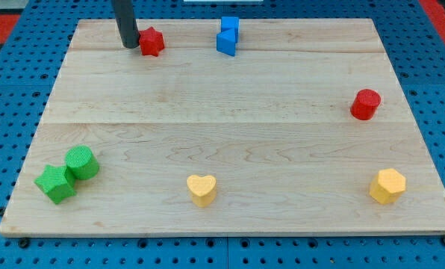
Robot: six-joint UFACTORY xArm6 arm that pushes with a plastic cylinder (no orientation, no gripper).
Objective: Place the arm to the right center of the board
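Observation:
My tip point(130, 45) rests on the wooden board point(230, 134) near its top left, just left of a red star-shaped block point(152, 41), touching or nearly touching it. The rod rises out of the view's top. A red cylinder point(366, 104) stands at the board's right centre, far from my tip.
Two blue blocks sit together at top centre: a cube point(230, 25) and a triangular piece point(225, 42). A green cylinder point(81, 162) and a green star-like block point(56, 184) sit at bottom left. A yellow heart point(201, 189) is at bottom centre, a yellow hexagon point(387, 185) at bottom right.

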